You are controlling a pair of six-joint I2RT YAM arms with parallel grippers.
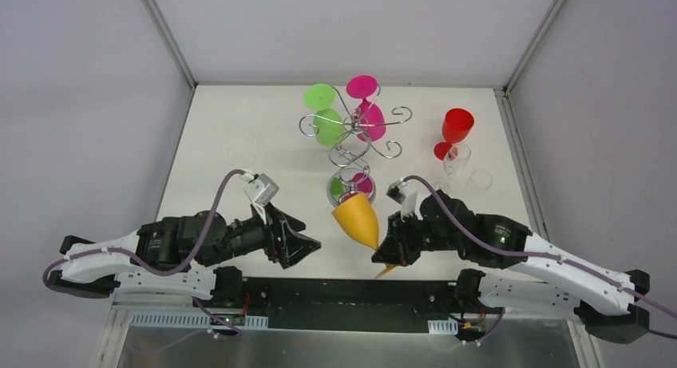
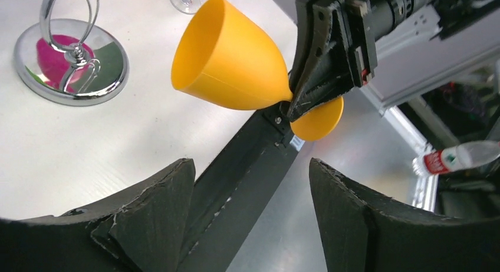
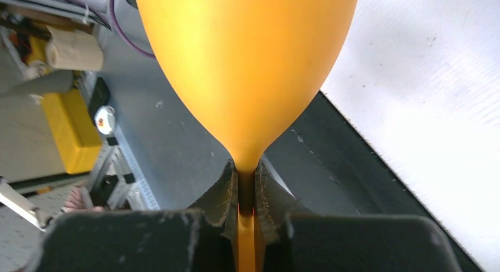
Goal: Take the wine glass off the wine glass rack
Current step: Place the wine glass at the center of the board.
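While clamped on its stem, right gripper (image 1: 387,255) holds tilted orange-yellow wine glass (image 1: 357,218) | left gripper (image 2: 252,216) wide apart, empty

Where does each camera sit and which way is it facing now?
Top external: above and behind the bases, looking down on the table; both arms show, the right gripper holding the orange wine glass.
Left wrist: on the left arm, facing right across the near edge; its own open fingers at the bottom.
Right wrist: looks along its own fingers at the glass bowl.
Shared: all three show that glass; top and left wrist show the rack.
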